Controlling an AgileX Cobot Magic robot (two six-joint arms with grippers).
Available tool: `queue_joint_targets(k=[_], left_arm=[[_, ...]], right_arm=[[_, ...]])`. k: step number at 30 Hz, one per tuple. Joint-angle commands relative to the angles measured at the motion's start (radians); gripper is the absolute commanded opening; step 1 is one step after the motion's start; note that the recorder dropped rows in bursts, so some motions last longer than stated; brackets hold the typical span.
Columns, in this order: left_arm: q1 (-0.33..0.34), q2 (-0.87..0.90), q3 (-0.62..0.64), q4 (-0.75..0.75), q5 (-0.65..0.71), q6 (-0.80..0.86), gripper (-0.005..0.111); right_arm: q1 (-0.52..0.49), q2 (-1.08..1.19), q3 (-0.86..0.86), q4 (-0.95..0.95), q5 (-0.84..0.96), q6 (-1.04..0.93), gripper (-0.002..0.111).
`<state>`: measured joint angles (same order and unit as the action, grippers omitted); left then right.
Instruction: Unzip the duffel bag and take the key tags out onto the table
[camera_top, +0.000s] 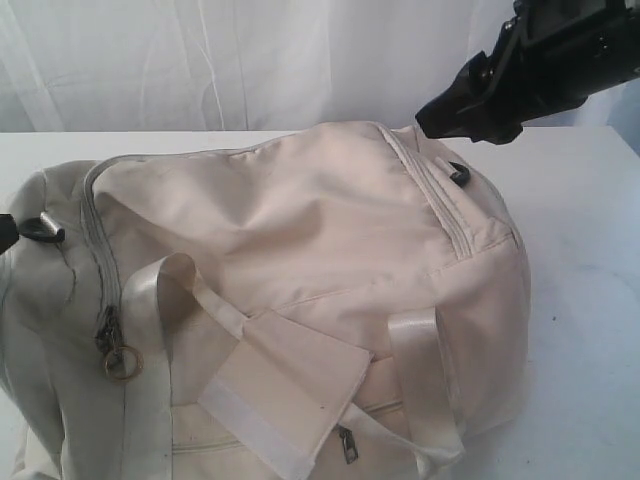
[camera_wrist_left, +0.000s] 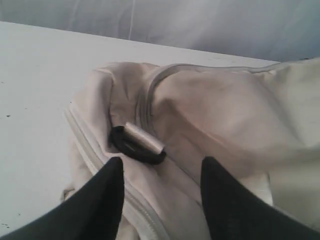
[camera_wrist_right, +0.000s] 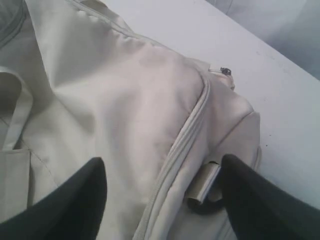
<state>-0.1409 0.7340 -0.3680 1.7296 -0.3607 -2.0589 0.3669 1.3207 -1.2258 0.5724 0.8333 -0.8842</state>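
Lying on the white tabletop (camera_top: 590, 300): one cream duffel bag (camera_top: 300, 230), its zipper pull (camera_top: 108, 330) hanging at the near left side in the exterior view. Left jaws are hovering spread and empty above the end bearing a black ring (camera_wrist_left: 131, 146). Right jaws are hanging parted, gripping nothing, over the opposite end beside another black ring (camera_wrist_right: 204, 184).

Cream duffel bag (camera_top: 300, 220) with shiny pale straps (camera_top: 425, 370), black plastic rings (camera_wrist_left: 131, 146), brass-coloured zipper ring (camera_top: 123, 363), white worktop (camera_top: 590, 260) with tiny dark specks, black left gripper (camera_wrist_left: 161, 165), black right gripper (camera_wrist_right: 162, 161), white curtain (camera_top: 250, 60)
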Motion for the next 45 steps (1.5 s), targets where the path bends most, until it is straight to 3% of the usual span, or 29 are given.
queue_joint_targets(k=[1,6,12,15,21,28,31,33,38,45], left_arm=[[0.0,0.0,0.008,0.015,-0.001,-0.026,0.053],[0.0,0.004,0.083,0.015,0.046,-0.035,0.053],[0.0,0.016,0.126,0.015,-0.044,-0.053,0.051],[0.0,0.016,0.126,0.015,-0.042,-0.053,0.041],[0.0,0.016,0.126,0.015,0.063,-0.031,0.002],[0.0,0.016,0.109,0.015,0.153,-0.023,0.0],[0.0,0.023,0.078,0.015,0.147,-0.006,0.0],[0.0,0.024,0.054,0.015,0.147,0.007,0.0],[0.0,0.025,0.005,0.015,0.165,0.101,0.0],[0.0,0.095,-0.041,0.015,0.196,0.117,0.0]], right_arm=[[0.002,0.001,-0.008,-0.002,-0.001,0.01,0.061],[0.002,0.001,-0.008,-0.05,-0.006,0.01,0.062],[0.002,0.039,-0.008,-0.114,-0.083,0.06,0.067],[0.002,0.073,-0.008,-0.088,-0.085,0.095,0.067],[0.002,0.149,-0.008,0.007,-0.052,0.128,0.066],[0.002,0.24,-0.008,0.075,-0.092,0.13,0.065],[0.002,0.28,-0.008,0.109,-0.094,0.13,0.057],[0.002,0.297,-0.008,0.111,-0.105,0.13,0.046],[0.002,0.304,-0.008,0.043,-0.103,0.13,0.0],[-0.031,0.279,-0.008,-0.284,0.017,0.267,0.0]])
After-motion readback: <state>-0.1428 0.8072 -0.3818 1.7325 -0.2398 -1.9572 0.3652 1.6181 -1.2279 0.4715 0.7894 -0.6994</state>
